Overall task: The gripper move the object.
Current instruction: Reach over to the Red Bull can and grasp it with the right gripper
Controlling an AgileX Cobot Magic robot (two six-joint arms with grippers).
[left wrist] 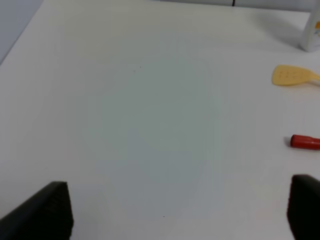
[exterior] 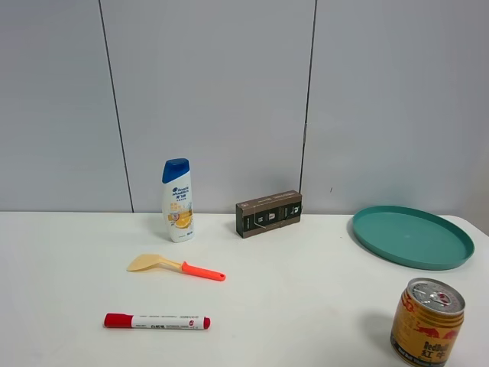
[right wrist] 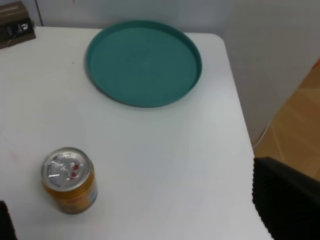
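The short gold metal drink can (exterior: 427, 323) stands upright at the near right of the white table (exterior: 306, 306), apart from the round teal plastic tray (exterior: 412, 237) behind it. I judge that suits my right gripper (right wrist: 132, 195), its black fingers spread wide and holding nothing, while my left gripper (left wrist: 180, 202) hangs just as wide and empty. I count one can, one tray, one brown cardboard box (exterior: 268, 213), one white blue-capped shampoo bottle (exterior: 177, 200), one yellow scoop with an orange handle (exterior: 176, 266), one red-capped white marker (exterior: 157, 322) — and two grippers.
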